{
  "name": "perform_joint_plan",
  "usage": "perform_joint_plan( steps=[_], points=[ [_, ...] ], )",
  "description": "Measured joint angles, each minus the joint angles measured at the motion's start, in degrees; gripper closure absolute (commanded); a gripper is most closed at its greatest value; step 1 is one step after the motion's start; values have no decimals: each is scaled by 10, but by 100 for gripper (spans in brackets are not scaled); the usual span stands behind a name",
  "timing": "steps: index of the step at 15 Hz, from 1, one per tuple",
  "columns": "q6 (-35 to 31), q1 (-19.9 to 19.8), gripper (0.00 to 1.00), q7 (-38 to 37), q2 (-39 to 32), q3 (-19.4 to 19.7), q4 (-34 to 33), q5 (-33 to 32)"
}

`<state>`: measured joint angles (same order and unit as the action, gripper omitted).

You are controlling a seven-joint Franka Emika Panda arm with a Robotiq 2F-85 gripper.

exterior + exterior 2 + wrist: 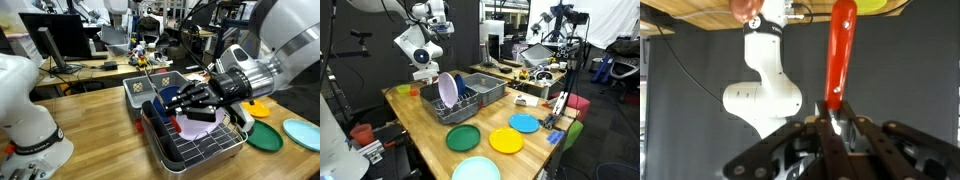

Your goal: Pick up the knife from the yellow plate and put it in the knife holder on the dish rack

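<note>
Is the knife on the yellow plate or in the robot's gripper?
In the gripper. The wrist view shows it shut on the knife, and in an exterior view the yellow plate lies bare.

The knife (pixel 840 55) was orange-red and the gripper (pixel 830 118) black, against a tabletop (pixel 420 130) of light brown wood grain. The yellow plate (pixel 506 141) was yellow-orange, the green plate (pixel 462 137) dark green, and two blue plates (pixel 524 123) light blue. The dish rack (pixel 205 150) was dark wire in a silver tray, the racked plate (pixel 447 90) pale lilac.
</note>
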<state>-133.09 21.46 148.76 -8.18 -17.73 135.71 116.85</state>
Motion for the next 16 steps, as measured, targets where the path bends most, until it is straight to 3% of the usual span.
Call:
perform_joint_plan(
  steps=[2, 3, 12, 13, 16],
  points=[
    [7, 0, 96, 0, -16, 0, 12, 1],
    [13, 0, 85, 0, -27, 0, 13, 1],
    [27, 0, 85, 1, -49, 2, 6, 0],
    [27, 1, 96, 1, -49, 2, 6, 0],
    [37, 0, 96, -5, -50, 4, 6, 1]
  ],
)
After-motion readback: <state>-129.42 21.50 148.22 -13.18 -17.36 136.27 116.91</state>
